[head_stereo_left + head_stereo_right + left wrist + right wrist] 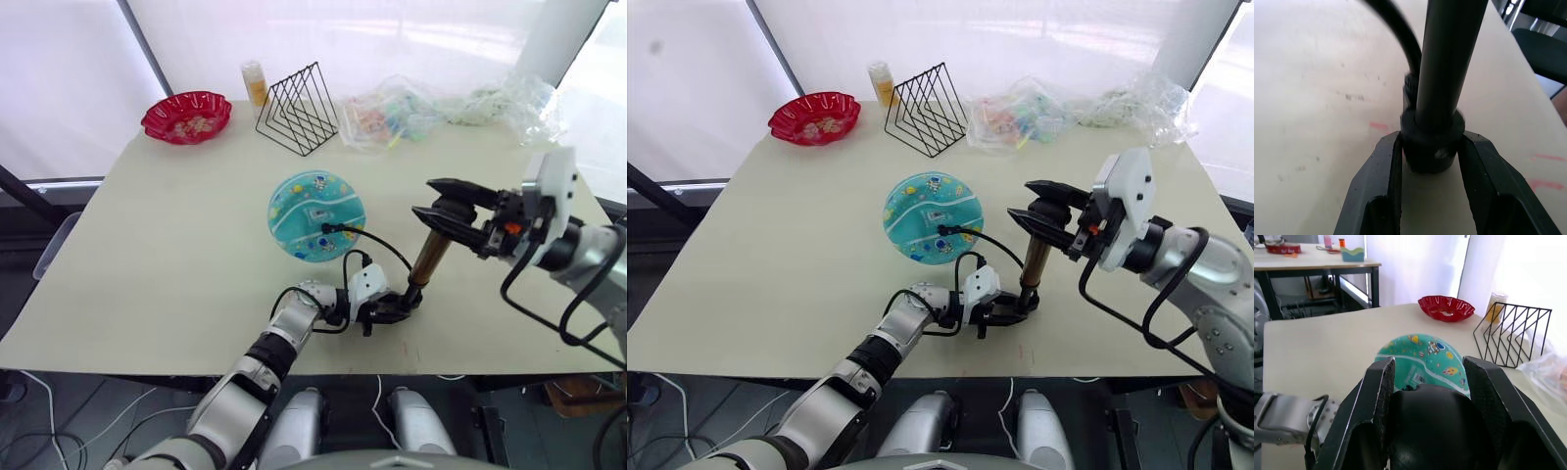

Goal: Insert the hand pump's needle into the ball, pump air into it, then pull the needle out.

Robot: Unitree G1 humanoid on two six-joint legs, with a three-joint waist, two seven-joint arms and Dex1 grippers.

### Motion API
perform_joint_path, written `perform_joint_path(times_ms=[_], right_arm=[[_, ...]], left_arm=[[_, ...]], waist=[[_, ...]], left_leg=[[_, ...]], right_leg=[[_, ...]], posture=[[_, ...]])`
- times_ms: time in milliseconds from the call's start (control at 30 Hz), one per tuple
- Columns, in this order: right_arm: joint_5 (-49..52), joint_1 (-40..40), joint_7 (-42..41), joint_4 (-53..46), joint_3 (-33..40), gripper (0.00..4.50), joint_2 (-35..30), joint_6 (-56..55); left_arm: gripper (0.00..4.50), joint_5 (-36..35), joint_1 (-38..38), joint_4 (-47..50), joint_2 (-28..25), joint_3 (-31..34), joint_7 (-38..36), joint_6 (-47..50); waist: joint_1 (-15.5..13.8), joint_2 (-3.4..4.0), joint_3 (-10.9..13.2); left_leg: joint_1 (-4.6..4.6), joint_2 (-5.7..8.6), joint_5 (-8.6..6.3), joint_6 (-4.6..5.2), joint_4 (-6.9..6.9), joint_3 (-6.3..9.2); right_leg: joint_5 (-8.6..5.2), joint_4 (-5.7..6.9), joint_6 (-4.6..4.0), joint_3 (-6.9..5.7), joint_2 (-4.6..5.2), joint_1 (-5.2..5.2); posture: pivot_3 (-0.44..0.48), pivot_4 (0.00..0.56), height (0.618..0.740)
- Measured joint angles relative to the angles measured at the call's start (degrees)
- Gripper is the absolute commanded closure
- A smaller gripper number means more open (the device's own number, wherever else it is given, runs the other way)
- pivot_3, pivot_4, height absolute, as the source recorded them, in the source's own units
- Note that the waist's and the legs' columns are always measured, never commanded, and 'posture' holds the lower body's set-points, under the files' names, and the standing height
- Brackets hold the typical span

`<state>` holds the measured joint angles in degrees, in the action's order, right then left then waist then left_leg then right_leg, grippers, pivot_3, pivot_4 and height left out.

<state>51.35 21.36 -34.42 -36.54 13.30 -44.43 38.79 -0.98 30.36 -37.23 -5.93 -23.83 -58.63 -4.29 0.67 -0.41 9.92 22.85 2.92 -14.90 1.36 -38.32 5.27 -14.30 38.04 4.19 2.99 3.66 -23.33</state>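
The teal ball (316,215) lies in the middle of the table. The hand pump (429,257) stands upright to its right, a gold cylinder tilted slightly. Its thin black hose (377,242) loops from the base to the ball, where the end fitting (326,229) rests against the ball's surface; the needle is hidden. My left gripper (392,308) is shut on the pump's black base cap (1432,142), low on the table. At the pump's top, my right gripper (443,203) is shut on the black handle (1430,426), one finger on each side.
A red scalloped dish (186,117) sits at the far left corner. A black wire rack (297,109) and a yellow bottle (255,83) stand behind the ball. Clear plastic bags (441,108) lie along the far right. The table's front edge (294,372) is close behind my left gripper.
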Motion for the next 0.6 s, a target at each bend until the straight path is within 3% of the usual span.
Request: perform_joint_path(times_ms=[100,200,600], right_arm=[[4.8,6.4,1.6,0.7,5.3,2.73,-3.2,1.5],[8.4,8.5,2.6,0.7,5.9,2.73,-4.6,3.4],[11.2,4.1,4.7,0.2,5.1,2.73,-5.7,5.4]], left_arm=[[2.79,0.6,0.2,-0.7,-0.1,0.0,-0.4,-0.4],[2.79,0.8,0.3,-1.3,0.0,0.0,-0.4,-0.8],[2.79,0.9,-0.2,-1.5,0.1,0.8,-0.3,-2.5]], waist=[[0.0,-0.18,-0.1],[0.0,-0.2,-0.1],[0.1,-0.28,-0.2]], left_leg=[[-0.04,-0.05,0.0,0.0,0.02,0.12],[-0.06,-0.05,0.0,0.0,0.02,0.21],[-0.06,-0.04,0.0,0.0,0.0,0.27]], right_leg=[[0.0,-0.04,-0.02,-0.13,-0.04,0.07],[0.02,-0.08,-0.05,-0.23,-0.02,0.15],[0.02,-0.08,-0.05,-0.29,0.01,0.18]], posture=[[0.0,0.15,0.74],[0.0,0.15,0.74],[0.0,0.15,0.74]])
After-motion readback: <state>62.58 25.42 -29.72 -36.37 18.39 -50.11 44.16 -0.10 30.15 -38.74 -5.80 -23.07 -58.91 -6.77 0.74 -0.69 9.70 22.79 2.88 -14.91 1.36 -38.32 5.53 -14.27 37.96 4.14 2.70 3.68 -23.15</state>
